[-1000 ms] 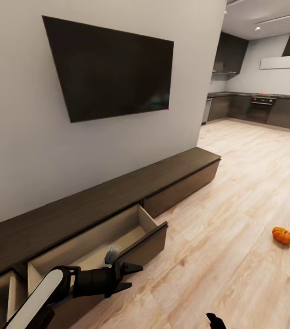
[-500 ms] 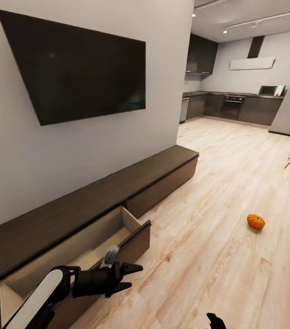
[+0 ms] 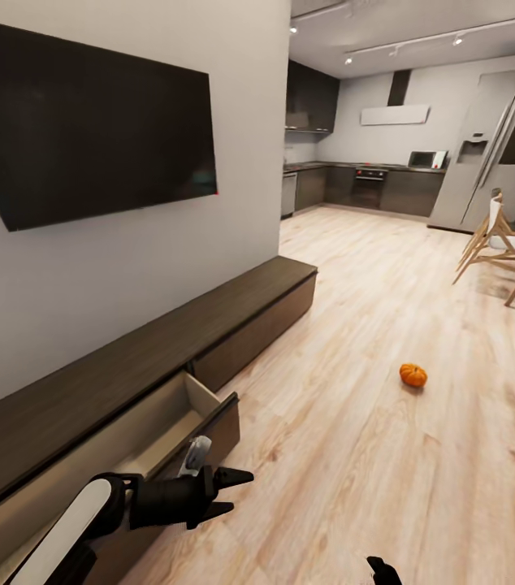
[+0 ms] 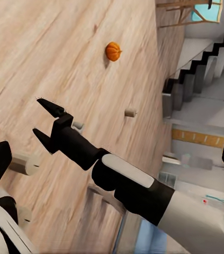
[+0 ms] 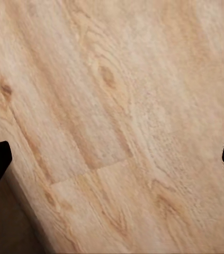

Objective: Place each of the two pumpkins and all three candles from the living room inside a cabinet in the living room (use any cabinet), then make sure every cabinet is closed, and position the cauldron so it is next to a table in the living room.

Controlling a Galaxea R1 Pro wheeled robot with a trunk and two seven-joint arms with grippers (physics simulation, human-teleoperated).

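Observation:
One orange pumpkin lies on the wood floor to the right of the cabinet, well beyond both arms; the left wrist view has the pumpkin too. One cabinet drawer stands pulled out, its pale inside showing. My left gripper hangs open and empty just in front of that drawer. My right gripper is open and empty above the floor; a tip of it shows low in the head view. Two candles stand on the floor near it.
A black TV hangs above the cabinet. The grey piece sticking up at the open drawer's front is part of my left wrist. Wooden chairs stand at the right, the grey kitchen units far back. A staircase shows in the left wrist view.
The whole head view has swung to the right, so the cabinet, TV and pumpkin sit further left in the picture and the chairs have come in. Both arms hold the same pose.

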